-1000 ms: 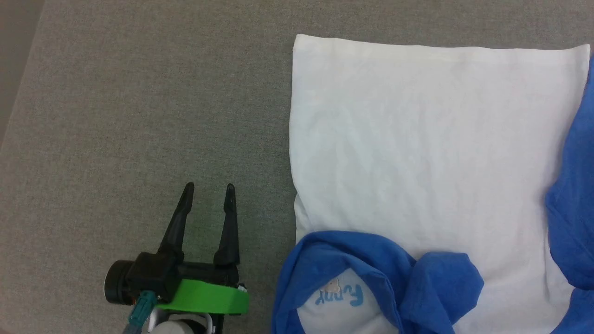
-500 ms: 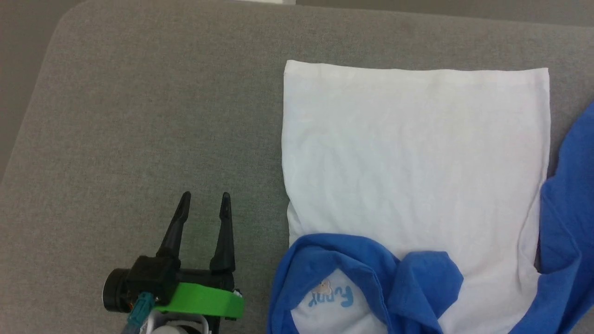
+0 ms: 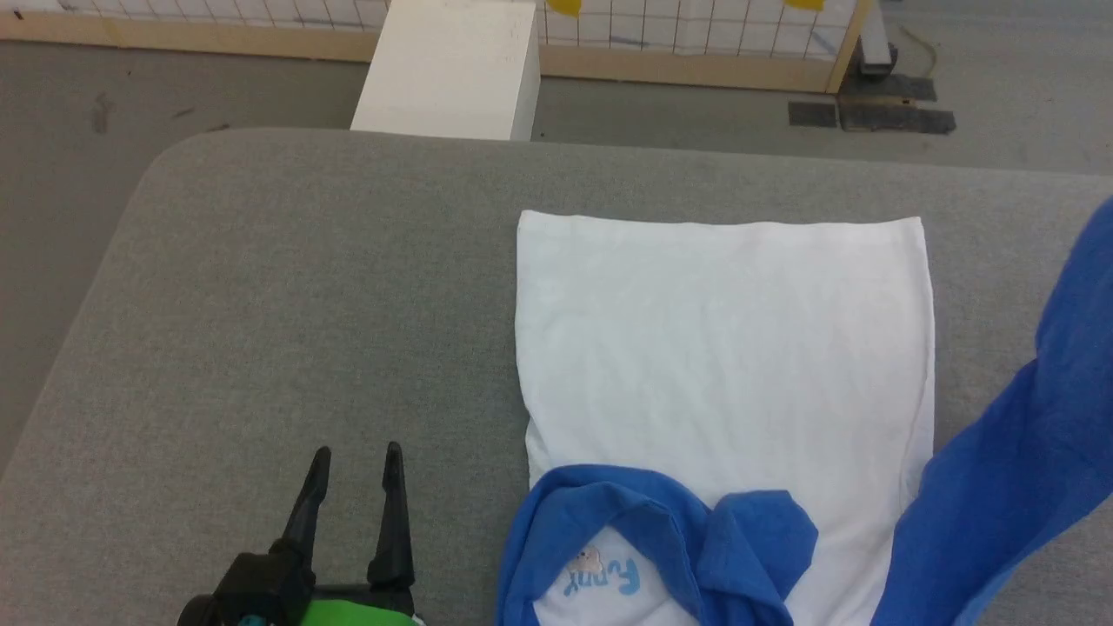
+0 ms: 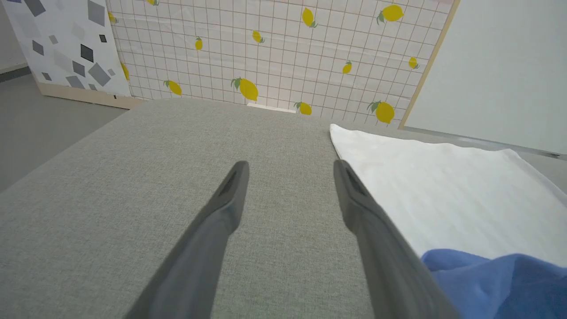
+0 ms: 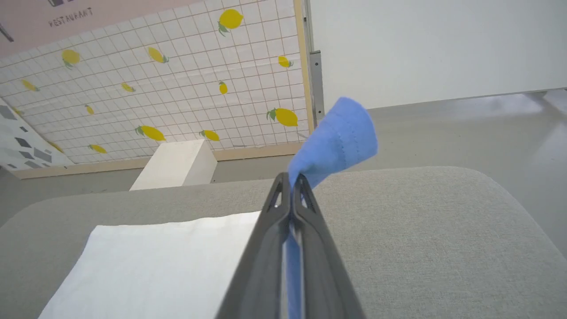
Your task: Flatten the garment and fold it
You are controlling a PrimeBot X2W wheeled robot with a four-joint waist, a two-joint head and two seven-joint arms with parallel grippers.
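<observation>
Fabric in a fine grey weave covers the desk [image 3: 261,304], and the garment [image 3: 722,348] lies on its right half. The white body is spread flat, with a straight hem at the far side and straight left and right edges. Its near end is covered by a bunched blue sleeve [image 3: 756,539], folded over the chest in a loose heap. This sleeve curves around small blue lettering [image 3: 609,576] and a little cartoon mark just beside it. The letters read upside down from the head view.

The second blue sleeve [image 3: 1026,435] rises off the desk at the right of the body. It stretches up and to the right as a taut band, out past the picture's edge. In the right wrist view the right tool [image 5: 291,177] is pressed fully closed on this sleeve. Blue cloth runs down between the two dark fingers, and the stitched cuff end pokes out beyond the tips. Tool and cuff sit in the air above the far right part of the desk.

The left tool [image 3: 357,450] sits at the near left, over bare grey desk, to the left of the garment and apart from it. Its fingers are spread and point far, with nothing between them.

Beyond the far edge of the desk is a grey floor [image 3: 174,87]. A white block [image 3: 448,69] stands there, whether box or solid I cannot tell. Behind it is a gridded panel printed with lemons [image 4: 266,57].
</observation>
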